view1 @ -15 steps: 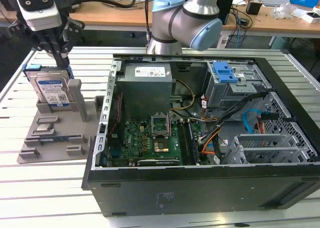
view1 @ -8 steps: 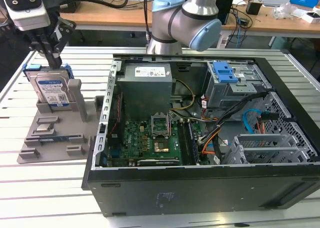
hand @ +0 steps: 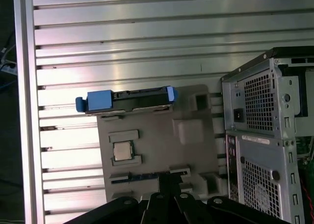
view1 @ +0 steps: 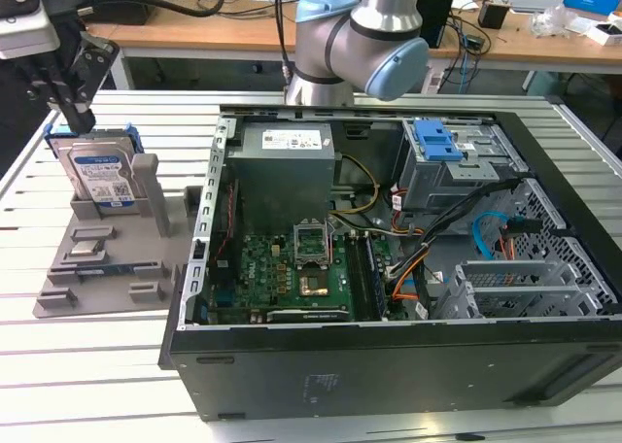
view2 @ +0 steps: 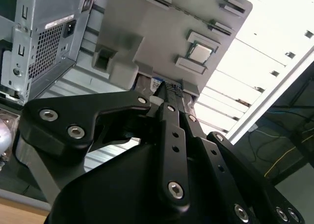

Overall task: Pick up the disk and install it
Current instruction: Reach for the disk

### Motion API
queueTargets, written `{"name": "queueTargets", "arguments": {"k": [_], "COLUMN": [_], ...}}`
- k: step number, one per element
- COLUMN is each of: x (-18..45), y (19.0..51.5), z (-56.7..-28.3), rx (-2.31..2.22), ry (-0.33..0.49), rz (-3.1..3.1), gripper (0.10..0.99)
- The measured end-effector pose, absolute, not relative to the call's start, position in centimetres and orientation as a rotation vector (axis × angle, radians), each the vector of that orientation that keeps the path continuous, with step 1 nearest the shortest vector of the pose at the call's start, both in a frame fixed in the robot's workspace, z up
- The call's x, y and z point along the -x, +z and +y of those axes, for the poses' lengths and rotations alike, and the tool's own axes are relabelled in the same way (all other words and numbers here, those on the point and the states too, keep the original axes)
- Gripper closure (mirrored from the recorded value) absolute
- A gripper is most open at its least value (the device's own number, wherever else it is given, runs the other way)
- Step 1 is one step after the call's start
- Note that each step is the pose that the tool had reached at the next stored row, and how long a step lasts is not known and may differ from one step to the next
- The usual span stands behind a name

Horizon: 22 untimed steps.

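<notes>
Just below claw [view1: 75, 113]: disk [view1: 101, 176] upright in holder [view1: 112, 268].

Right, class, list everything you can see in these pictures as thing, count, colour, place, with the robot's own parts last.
disk: one, silver-grey in a blue bracket, upright in the fixture, exterior view's left
fixture: one, grey, on the table beside the case
processor chip: one, silver, in a fixture pocket
computer case: one, black, open, mid-table
power supply box: one, grey, inside the case
motherboard: one, green, case floor
latch: one, blue, on the drive cage
table: one, silver, slatted, under everything
arm: one, grey and light blue, behind the case
hand: one, black, just above the disk
</notes>
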<state>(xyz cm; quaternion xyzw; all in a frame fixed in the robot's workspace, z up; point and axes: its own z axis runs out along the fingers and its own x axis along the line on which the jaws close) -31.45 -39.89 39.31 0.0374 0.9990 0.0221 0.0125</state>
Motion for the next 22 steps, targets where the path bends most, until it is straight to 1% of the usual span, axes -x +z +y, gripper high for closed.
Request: {"name": "queueTargets", "arguments": {"k": [22], "x": [36.0], "y": [39.3], "z": [-39.9], "rx": [-0.117], "ry": [0.069], "rz": [3.114], "gripper": [0.98]}}
